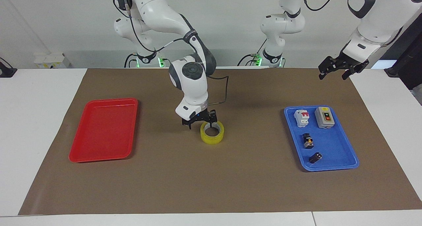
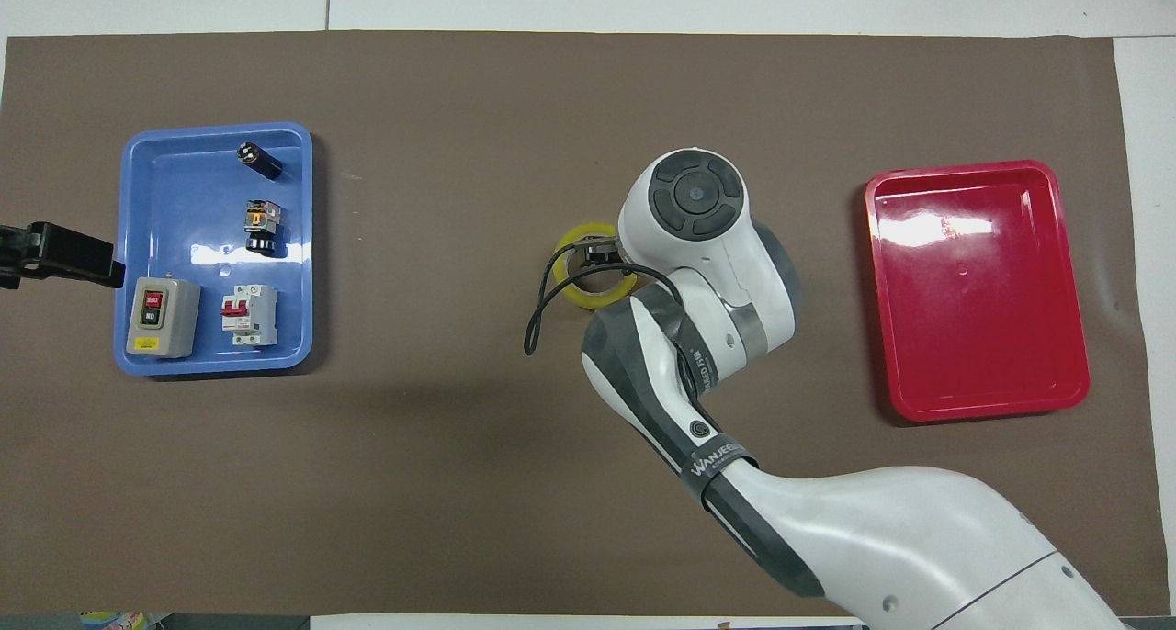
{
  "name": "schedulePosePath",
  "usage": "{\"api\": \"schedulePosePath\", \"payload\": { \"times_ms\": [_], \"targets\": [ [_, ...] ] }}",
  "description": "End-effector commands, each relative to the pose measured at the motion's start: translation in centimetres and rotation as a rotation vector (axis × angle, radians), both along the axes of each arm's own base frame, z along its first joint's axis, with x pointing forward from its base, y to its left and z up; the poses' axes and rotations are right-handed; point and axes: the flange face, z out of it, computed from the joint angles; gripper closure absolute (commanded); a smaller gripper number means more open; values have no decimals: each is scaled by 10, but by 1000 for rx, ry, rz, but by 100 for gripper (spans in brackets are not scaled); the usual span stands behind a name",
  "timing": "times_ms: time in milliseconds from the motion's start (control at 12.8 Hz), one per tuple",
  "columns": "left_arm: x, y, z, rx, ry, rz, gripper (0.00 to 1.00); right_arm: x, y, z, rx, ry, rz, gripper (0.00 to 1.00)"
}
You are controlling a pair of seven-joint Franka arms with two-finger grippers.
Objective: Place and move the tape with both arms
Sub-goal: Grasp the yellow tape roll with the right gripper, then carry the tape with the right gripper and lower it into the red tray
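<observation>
Yellow tape (image 1: pixel 212 132) lies flat on brown mat (image 1: pixel 211 186), mid-table, between red tray (image 1: pixel 104 129) and blue tray (image 1: pixel 333 153). Right gripper (image 1: pixel 200 122) is coming down above the roll's rim on the side toward the red tray and nearer the robots; fingers spread apart, both still above the roll, not yet straddling its wall. In overhead view the right arm's wrist covers only part of the roll (image 2: pixel 588 298). Left gripper (image 1: pixel 336 69) hangs in the air over the mat edge near the blue tray, waiting, fingers apart, holding nothing. Blue tray has a grey switch box (image 1: pixel 325 117), white breaker (image 1: pixel 302 117) and two small black parts (image 1: pixel 308 141). Red tray holds nothing.
</observation>
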Motion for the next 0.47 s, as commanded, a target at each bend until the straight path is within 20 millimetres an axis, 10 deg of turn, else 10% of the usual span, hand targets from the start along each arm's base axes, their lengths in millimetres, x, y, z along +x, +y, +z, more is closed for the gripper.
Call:
{"api": "schedulePosePath", "payload": {
  "times_ms": [0, 390],
  "targets": [
    [3, 0, 9, 42, -24, -22, 0, -9, -2, -10, 12, 0, -10, 7],
    [5, -6, 14, 27, -38, -26, 0, -15, -8, -25, 22, -22, -14, 17]
  ]
}}
